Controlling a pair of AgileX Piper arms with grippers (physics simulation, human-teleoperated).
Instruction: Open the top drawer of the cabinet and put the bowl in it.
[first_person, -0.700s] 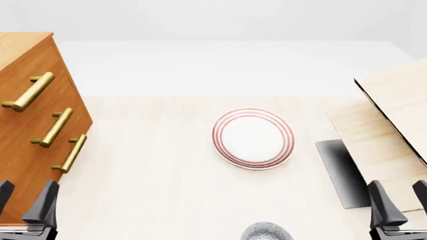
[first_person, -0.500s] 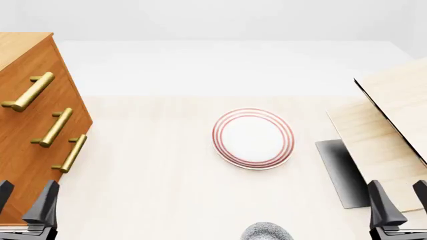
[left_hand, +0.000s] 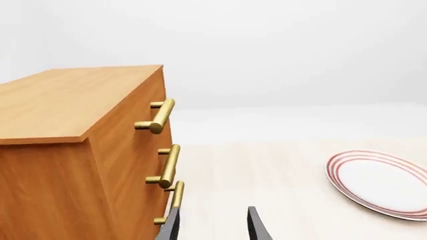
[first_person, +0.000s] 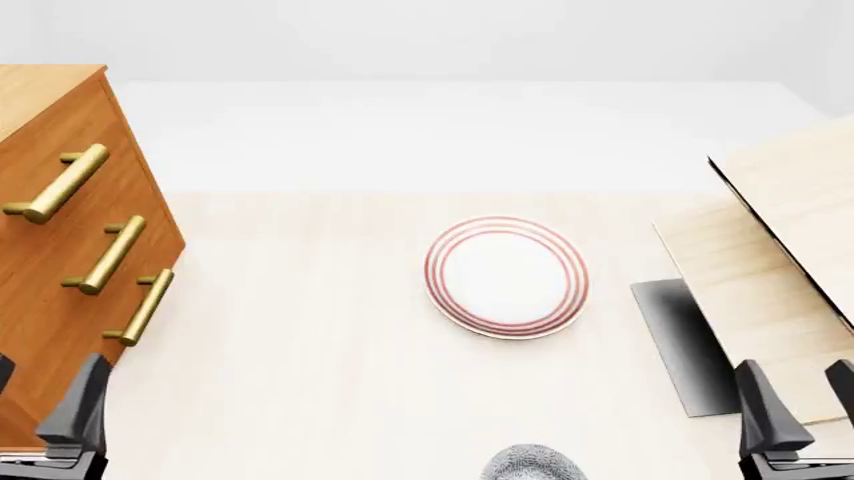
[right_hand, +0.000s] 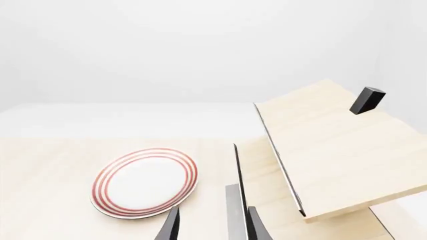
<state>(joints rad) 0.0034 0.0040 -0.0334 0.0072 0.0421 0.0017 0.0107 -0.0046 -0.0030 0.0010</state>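
Note:
The cabinet (first_person: 54, 300) stands at the table's left, with all three drawers shut. The top drawer (first_person: 123, 150) has a brass bar handle (first_person: 56, 183); it also shows in the left wrist view (left_hand: 159, 115). Only the rim of the speckled bowl (first_person: 537, 465) shows, at the near edge in the middle. My left gripper (first_person: 40, 400) is open and empty, low beside the cabinet's near corner; in its wrist view (left_hand: 213, 227) the fingers point past the lower handles. My right gripper (first_person: 801, 400) is open and empty at the near right, right of the bowl.
A white plate with red rings (first_person: 507, 277) lies mid-table, beyond the bowl. Tilted pale wood boards (first_person: 774, 250) with a dark plate beneath (first_person: 687, 345) fill the right side. A small black block (right_hand: 367, 100) sits on the upper board.

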